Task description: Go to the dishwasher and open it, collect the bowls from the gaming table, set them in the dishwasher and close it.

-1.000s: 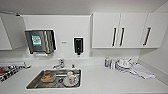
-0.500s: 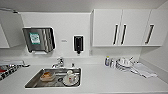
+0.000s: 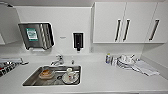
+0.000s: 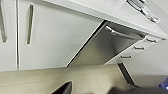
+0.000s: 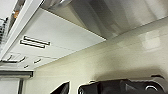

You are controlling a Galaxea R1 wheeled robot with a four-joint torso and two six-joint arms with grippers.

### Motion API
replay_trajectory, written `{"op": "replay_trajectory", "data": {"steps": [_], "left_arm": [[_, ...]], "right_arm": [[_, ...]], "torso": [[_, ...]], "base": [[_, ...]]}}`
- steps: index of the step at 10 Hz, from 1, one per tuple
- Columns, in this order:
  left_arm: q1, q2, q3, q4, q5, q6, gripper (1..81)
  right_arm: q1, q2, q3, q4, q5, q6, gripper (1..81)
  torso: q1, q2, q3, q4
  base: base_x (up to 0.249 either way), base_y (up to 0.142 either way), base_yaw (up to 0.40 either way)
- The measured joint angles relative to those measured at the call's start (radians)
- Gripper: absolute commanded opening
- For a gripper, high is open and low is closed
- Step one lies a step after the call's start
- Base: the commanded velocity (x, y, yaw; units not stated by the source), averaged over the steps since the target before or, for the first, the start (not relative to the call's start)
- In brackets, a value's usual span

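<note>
Arms low beside dishwasher (image 4: 107,47) front, finger state of both grippers impossible to tell, no legible writing.

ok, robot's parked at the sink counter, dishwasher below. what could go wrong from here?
1. The brushed stainless-steel dishwasher front sits below the white countertop, and the head view looks at the countertop, so reaching its steel bar handle may rest on the wrist views.
2. White cabinet doors with bar handles flank it; a wrong-handle grab seems possible.
3. Stacked white dishes and a cloth sit at the back right of the countertop; a swinging arm could knock them.
</note>
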State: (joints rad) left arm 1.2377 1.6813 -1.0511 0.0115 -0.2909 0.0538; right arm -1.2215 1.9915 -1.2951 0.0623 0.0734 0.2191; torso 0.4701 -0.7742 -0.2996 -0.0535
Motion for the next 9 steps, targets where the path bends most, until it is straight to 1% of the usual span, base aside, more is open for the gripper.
{"op": "replay_trajectory", "data": {"steps": [1, 2, 3, 4, 5, 6, 7, 8, 9], "left_arm": [[-0.069, -0.007, 0.012, 0.0, 0.03, -0.007, 81.1], [-0.14, -0.011, 0.03, 0.0, 0.07, -0.025, 81.1], [-0.203, -0.013, 0.048, 0.001, 0.123, -0.031, 81.1], [-0.254, -0.02, 0.064, 0.004, 0.185, -0.036, 81.1], [-0.296, -0.027, 0.086, 0.009, 0.258, -0.052, 81.1], [-0.318, -0.029, 0.112, 0.011, 0.328, -0.056, 81.1], [-0.326, -0.019, 0.126, 0.012, 0.352, -0.059, 81.1], [-0.328, -0.013, 0.127, 0.012, 0.357, -0.059, 81.1], [-0.328, -0.014, 0.127, 0.013, 0.36, -0.06, 81.1]], "right_arm": [[0.004, 0.004, 0.004, 0.0, 0.001, 0.0, 81.1], [0.007, 0.006, 0.004, 0.001, -0.002, 0.002, 81.1], [0.009, 0.006, 0.003, 0.001, -0.003, 0.004, 81.1], [0.01, 0.007, 0.001, 0.002, -0.004, 0.014, 81.1], [0.02, 0.006, -0.009, 0.005, -0.007, 0.036, 81.1], [0.029, 0.006, -0.016, 0.006, -0.005, 0.045, 81.1], [0.031, 0.006, -0.017, 0.006, -0.005, 0.046, 81.1], [0.039, 0.006, -0.017, 0.008, -0.004, 0.07, 81.1], [0.047, 0.006, -0.017, 0.008, -0.003, 0.079, 81.1]], "torso": [[0.024, -0.038, -0.001, 0.0], [0.047, -0.075, -0.001, 0.0], [0.071, -0.113, -0.001, 0.0], [0.087, -0.141, -0.005, 0.0], [0.104, -0.169, -0.022, 0.0], [0.123, -0.199, -0.05, 0.0], [0.145, -0.233, -0.082, 0.0], [0.169, -0.271, -0.118, 0.0], [0.193, -0.307, -0.153, 0.0]], "base": [[0.0, 0.0, 0.0], [0.0, 0.0, 0.0], [0.0, 0.0, 0.0], [0.0, 0.0, 0.0], [0.0, 0.0, 0.0], [0.0, 0.0, 0.0], [0.0, 0.0, 0.0], [0.0, 0.0, 0.0], [0.0, 0.0, 0.0]]}}
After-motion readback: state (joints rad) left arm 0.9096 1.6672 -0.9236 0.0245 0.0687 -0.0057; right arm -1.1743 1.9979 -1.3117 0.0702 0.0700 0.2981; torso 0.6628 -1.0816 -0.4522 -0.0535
